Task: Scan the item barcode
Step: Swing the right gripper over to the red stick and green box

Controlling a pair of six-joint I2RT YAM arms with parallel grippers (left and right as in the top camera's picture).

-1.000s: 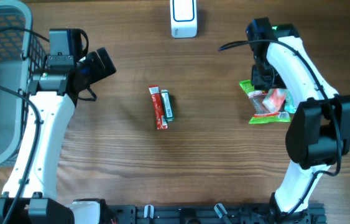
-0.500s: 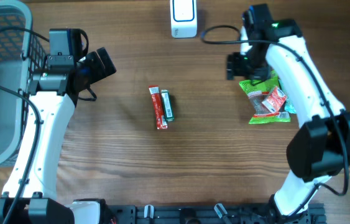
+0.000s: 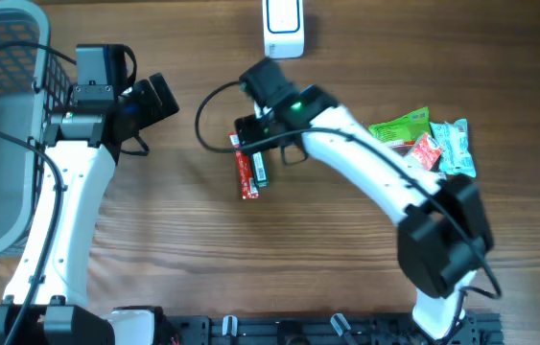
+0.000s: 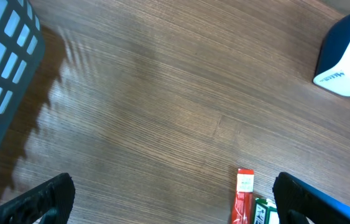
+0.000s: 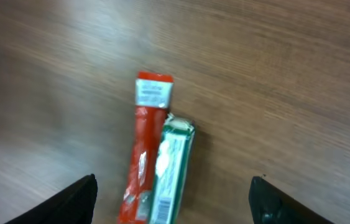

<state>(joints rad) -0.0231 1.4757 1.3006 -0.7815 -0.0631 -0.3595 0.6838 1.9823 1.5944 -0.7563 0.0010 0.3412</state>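
Over the worktop: right fingers just arrived above red stick and green stick.
Wide and empty, left fingers likewise; I expect a pick next.

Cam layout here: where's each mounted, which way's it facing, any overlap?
Overhead: fixed above the wooden table, facing straight down; both white arms, left tool and right tool show.
Left wrist: on the left arm, angled down over the table toward the white box-shaped device; its two dark fingers sit in the bottom corners.
Right wrist: on the right arm, looking down at the red stick packet and green stick packet; fingers in the bottom corners.
Shared: all three views show both packets.
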